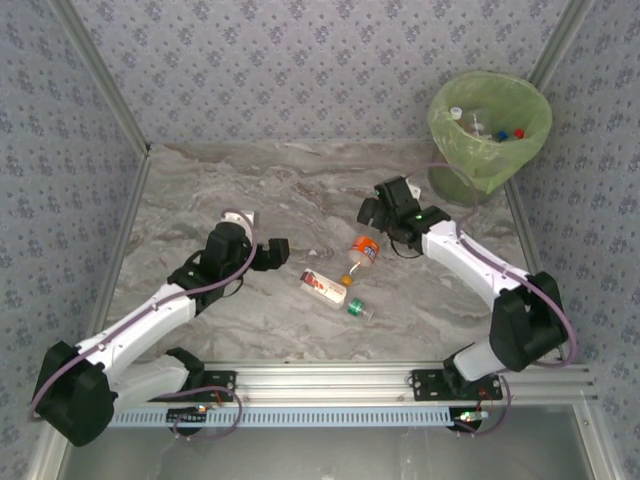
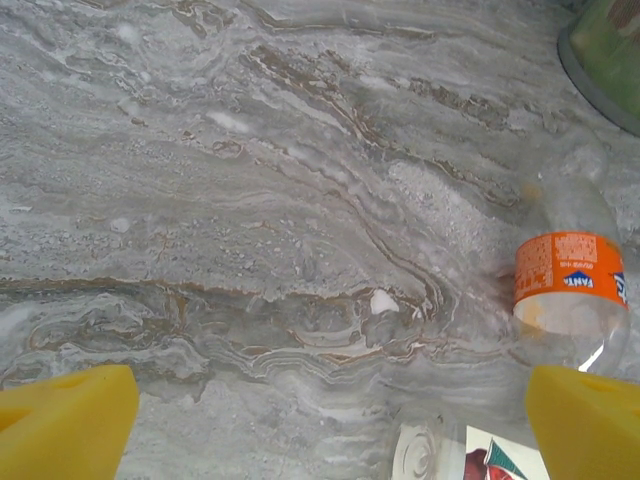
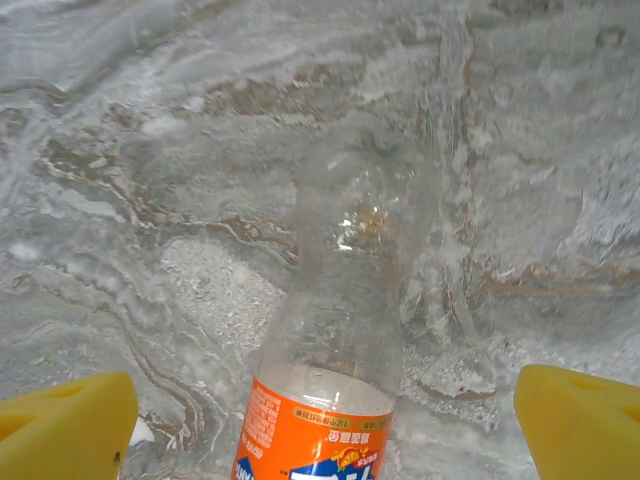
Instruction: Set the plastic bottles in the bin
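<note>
Grey marbled surface [image 1: 250,190]. Three bottles lie on it near the centre, btwn the two arms. Orange-label bottle [image 1: 363,252] is on its side. Red-white bottle [image 1: 325,288] is just near-left of it, also on its side. Green-marked bottle [image 1: 357,308] sits right by that one's right end; can't tell if they touch.

Bin [image 1: 470,150] w/ light-green bag stands at the far right corner, well apart from those three. More bottles [image 1: 503,133] lie inside it, w/ white, blue & red caps showing.

Left tool [image 1: 270,252] is left of the loose bottles, near the red-white one, not touching.
- Wrist view: left tool [image 2: 325,430] is spread wide, yellow fingertips [image 2: 65,420] in both bottom corners, bare surface btwn them.
- Orange-label bottle [image 2: 570,280] is at the right edge, just above the right fingertip.
- A bit of the red-white bottle [image 2: 490,462] shows at the bottom, and the bin [image 2: 605,45] top right.

Right tool [image 1: 375,210] is just past the far end of the orange-label bottle.
- Wrist view: right tool [image 3: 320,430] is spread wide, fingertips [image 3: 65,425] low at both sides.
- Orange-label bottle [image 3: 345,330] runs up the middle btwn them w/ gaps either side; nothing pinched.
</note>
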Available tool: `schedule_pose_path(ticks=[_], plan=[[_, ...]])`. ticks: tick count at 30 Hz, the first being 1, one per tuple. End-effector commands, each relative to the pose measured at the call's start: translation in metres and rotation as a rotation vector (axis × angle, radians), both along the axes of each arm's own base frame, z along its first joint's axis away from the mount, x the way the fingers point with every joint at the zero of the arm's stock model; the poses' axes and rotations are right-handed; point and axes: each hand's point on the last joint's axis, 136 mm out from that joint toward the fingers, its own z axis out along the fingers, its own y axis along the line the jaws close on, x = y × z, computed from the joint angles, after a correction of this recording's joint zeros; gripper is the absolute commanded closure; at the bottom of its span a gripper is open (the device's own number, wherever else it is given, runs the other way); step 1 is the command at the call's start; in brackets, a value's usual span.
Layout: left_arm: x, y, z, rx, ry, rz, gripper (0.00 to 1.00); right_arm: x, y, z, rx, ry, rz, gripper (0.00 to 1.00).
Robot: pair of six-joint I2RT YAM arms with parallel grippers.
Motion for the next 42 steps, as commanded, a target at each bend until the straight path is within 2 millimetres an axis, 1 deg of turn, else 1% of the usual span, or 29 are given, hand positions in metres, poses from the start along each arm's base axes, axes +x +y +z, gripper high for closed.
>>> schedule_pose_path(ticks=[1,5,11,13,16,19,23,25,29,32,34,39,42], plan=[[0.002,0.000,0.007,0.020,-0.015,-0.021,0.01,0.002,0.004,-0.020,0.056,0.035,-0.078,0.01],[0.003,0.000,0.002,0.034,-0.006,-0.023,0.01,0.002,0.014,-0.050,0.058,0.121,-0.079,0.01],[0.007,-0.002,-0.002,0.024,0.017,-0.017,0.01,0.005,0.024,-0.082,0.037,0.211,-0.061,0.04],[0.008,-0.001,-0.005,0.029,0.023,-0.014,0.01,0.006,0.026,-0.089,0.031,0.229,-0.059,0.05],[0.009,0.003,-0.011,0.041,0.028,0.000,0.01,0.008,0.023,-0.097,0.015,0.233,-0.077,0.07],[0.011,0.008,-0.016,0.040,0.036,0.028,0.01,0.010,0.021,-0.106,0.002,0.238,-0.089,0.14],[0.013,0.008,-0.013,0.013,0.034,0.047,0.01,0.014,0.024,-0.117,0.003,0.239,-0.073,0.18],[0.014,0.007,-0.012,0.004,0.036,0.051,0.01,0.016,0.026,-0.119,0.012,0.226,-0.063,0.21],[0.014,0.009,-0.014,-0.007,0.050,0.077,0.01,0.018,0.024,-0.123,0.014,0.198,-0.059,0.27],[0.014,0.011,-0.015,-0.026,0.059,0.097,0.01,0.018,0.020,-0.122,0.016,0.175,-0.056,0.33],[0.013,0.012,-0.017,-0.039,0.068,0.112,0.01,0.018,0.021,-0.120,0.023,0.158,-0.047,0.38],[0.007,0.016,-0.017,-0.086,0.068,0.141,0.01,0.020,0.021,-0.113,0.023,0.122,-0.020,0.43],[0.004,0.018,-0.018,-0.105,0.064,0.152,0.01,0.022,0.024,-0.107,0.041,0.089,0.003,0.49]])
